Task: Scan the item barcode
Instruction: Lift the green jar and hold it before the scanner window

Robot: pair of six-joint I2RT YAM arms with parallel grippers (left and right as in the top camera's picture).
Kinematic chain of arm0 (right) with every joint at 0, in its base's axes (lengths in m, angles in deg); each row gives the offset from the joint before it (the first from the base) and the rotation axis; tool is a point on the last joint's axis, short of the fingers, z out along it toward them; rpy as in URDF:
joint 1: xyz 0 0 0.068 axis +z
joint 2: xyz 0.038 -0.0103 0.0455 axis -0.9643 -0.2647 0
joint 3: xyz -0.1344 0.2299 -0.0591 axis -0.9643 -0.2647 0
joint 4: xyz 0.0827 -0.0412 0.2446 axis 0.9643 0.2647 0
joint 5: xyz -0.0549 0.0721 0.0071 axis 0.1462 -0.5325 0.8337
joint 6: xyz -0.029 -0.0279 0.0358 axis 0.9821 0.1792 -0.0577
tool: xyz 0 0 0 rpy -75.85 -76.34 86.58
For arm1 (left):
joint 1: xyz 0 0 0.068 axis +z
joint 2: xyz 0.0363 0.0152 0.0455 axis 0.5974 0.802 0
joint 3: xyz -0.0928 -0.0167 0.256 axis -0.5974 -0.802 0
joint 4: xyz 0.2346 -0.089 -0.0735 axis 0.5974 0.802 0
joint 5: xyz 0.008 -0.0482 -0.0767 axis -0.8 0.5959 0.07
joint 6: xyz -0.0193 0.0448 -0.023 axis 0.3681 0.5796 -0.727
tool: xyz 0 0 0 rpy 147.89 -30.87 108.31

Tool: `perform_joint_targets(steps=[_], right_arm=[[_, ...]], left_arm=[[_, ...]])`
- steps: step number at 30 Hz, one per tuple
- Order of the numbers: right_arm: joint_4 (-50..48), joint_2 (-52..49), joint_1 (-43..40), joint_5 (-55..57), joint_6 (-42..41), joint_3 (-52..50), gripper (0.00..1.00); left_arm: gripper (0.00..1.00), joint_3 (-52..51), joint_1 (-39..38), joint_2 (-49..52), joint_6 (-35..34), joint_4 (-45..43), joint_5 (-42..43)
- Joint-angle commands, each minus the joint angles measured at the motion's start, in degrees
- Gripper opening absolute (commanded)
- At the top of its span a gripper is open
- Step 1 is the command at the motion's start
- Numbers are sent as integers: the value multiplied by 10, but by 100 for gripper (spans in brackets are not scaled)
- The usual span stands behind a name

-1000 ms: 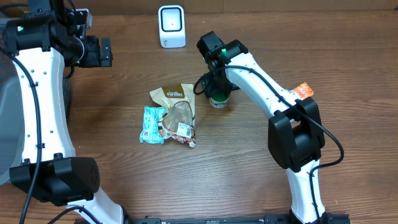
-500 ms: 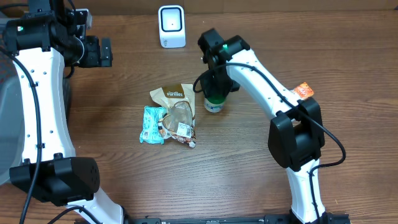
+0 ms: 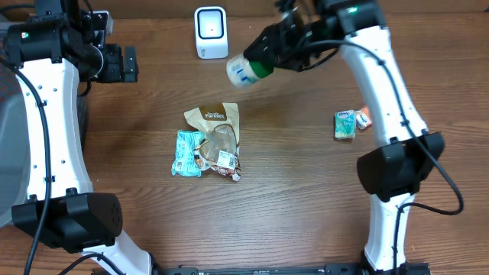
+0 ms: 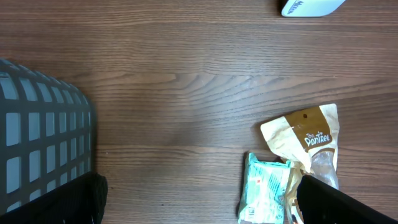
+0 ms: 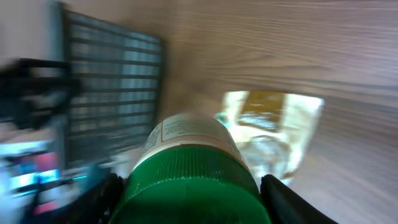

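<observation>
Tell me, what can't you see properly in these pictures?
- Bottle label, right wrist view: motion blur makes it unreadable.
- Scanner, left wrist view: cut off by the top edge.
- Basket, left wrist view: cut off by the left edge.
- Green packet, overhead view: print too small to read.

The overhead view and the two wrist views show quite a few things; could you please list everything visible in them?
scanner: one, white, far edge of the table, middle.
bottle: one, white with a green cap, held in the air just right of the scanner.
pouch: one, brown and cream, middle of the table.
teal packet: one, teal, left of the pouch's near end.
clear bag: one, see-through with a white label, overlapping the pouch.
green packet: one, green, right side of the table.
orange packet: one, orange, right beside the green packet.
basket: one, grey, left edge.
table: one, brown wood.
left gripper: one, black, open and empty, far left.
right gripper: one, black, closed on the bottle.
</observation>
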Motion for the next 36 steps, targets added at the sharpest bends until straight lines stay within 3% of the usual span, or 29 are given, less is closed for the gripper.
perform_joint_targets(steps=[1, 6, 11, 20, 22, 26, 31, 36], right_arm=[[-1, 26, -25, -180, -2, 18, 51], [-4, 26, -30, -164, -1, 18, 51], [-43, 26, -13, -62, -1, 18, 50], [-233, 24, 99, 428, 13, -11, 51], [-316, 22, 125, 504, 52, -36, 51], [-513, 3, 161, 579, 214, -92, 51], [-715, -53, 169, 582, 377, -123, 52], [-826, -117, 165, 582, 490, -123, 52]], left_arm=[[100, 5, 0, 5, 11, 0, -2], [99, 5, 0, 5, 11, -1, -2], [100, 5, 0, 5, 11, -1, -2], [100, 5, 0, 5, 11, -1, -2], [100, 5, 0, 5, 11, -1, -2], [99, 5, 0, 5, 11, -1, -2], [99, 5, 0, 5, 11, -1, -2], [100, 5, 0, 5, 11, -1, -2]])
